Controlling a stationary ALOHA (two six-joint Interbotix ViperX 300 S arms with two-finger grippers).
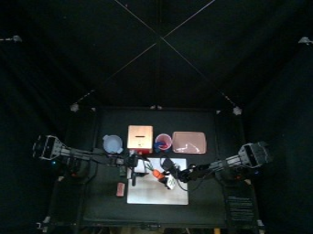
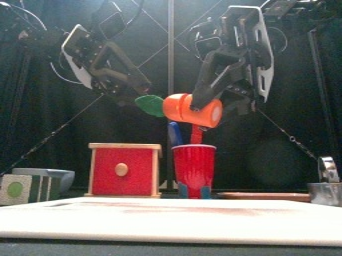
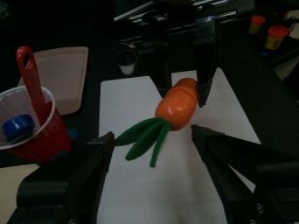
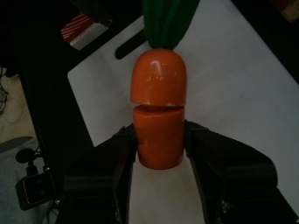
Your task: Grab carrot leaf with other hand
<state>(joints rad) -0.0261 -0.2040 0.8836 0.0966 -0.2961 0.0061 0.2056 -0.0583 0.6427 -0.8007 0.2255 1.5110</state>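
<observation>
Carrot leaf [image 3: 142, 138], a green tuft, juts from one end of the orange carrot [image 3: 177, 100], which hangs in the air above the white cutting board [image 3: 176, 188] on the surface. The right hand [image 4: 160, 144] pinches the carrot's blunt end, jaws pressed against the orange body on both sides. From the front, the carrot's long axis lies nearly level, with the leaf pointing toward the left arm's side.

The left hand [image 3: 149, 166] stands spread wide, empty, and is plainly the nearer one to the leaf. In its wrist view the tuft lies just ahead of and between its two jaws, apart from both. The leaf's strands run roughly along the line of approach, so the coming move looks like a short push forward before closing on the green, not the orange.

Beside the carrot, a red plastic cup [image 3: 33, 122] holds a red-handled utensil [image 3: 31, 79] and something blue. A red box [image 2: 124, 169] stands near the cup.
</observation>
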